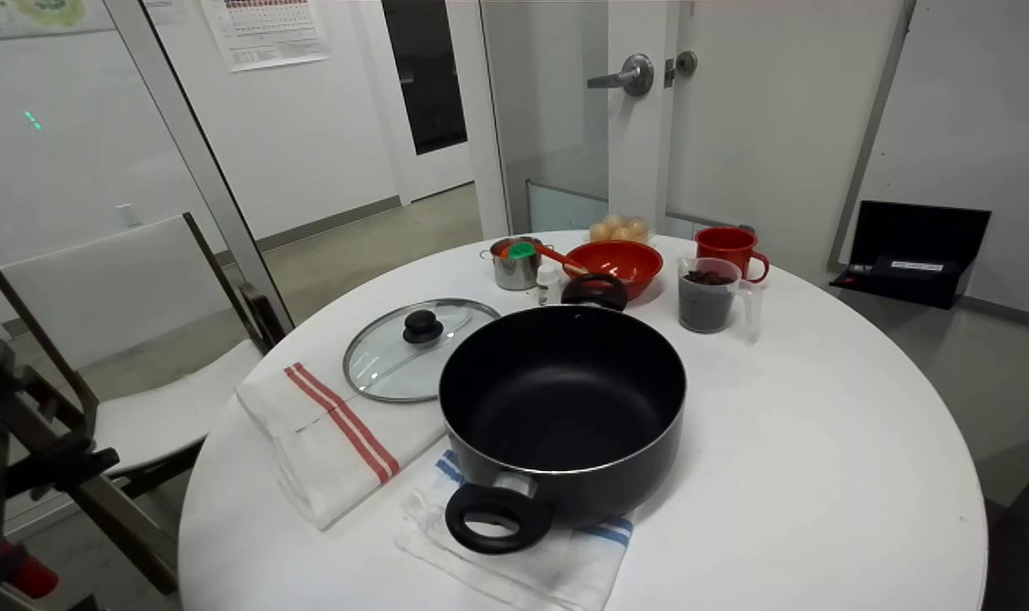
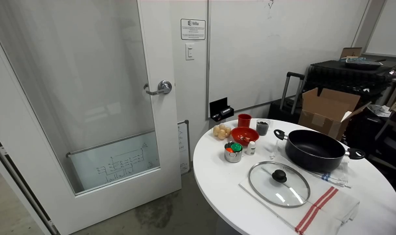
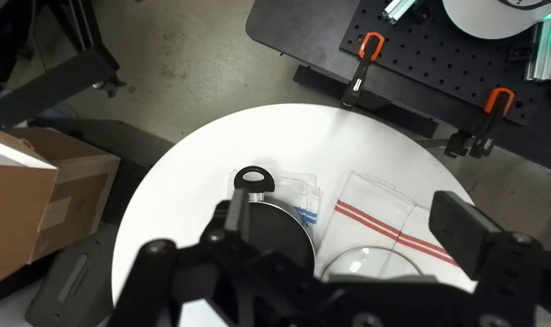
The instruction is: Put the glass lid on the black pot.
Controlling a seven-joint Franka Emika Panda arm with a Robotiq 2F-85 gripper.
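Observation:
The glass lid (image 1: 387,369) lies flat with its black knob (image 1: 422,325) up, partly on the red-striped towel. It also shows in an exterior view (image 2: 277,192). The black pot (image 1: 603,492) stands upright and uncovered beside the lid, partly on a blue-striped towel. It also shows in an exterior view (image 2: 310,160). In the wrist view my gripper (image 3: 348,220) is wide open and empty, high above the table. The pot (image 3: 280,231) shows partly behind its left finger. The lid (image 3: 370,261) shows between the fingers, its knob hidden by the gripper body. Neither exterior view shows the gripper.
The red-striped towel (image 1: 310,458) and blue-striped towel (image 1: 514,564) lie on the round white table (image 1: 819,475). Behind the pot stand a red bowl (image 1: 645,271), a metal cup (image 1: 517,271), a small white bottle (image 1: 548,284), a measuring cup (image 1: 705,305) and a red mug (image 1: 726,243).

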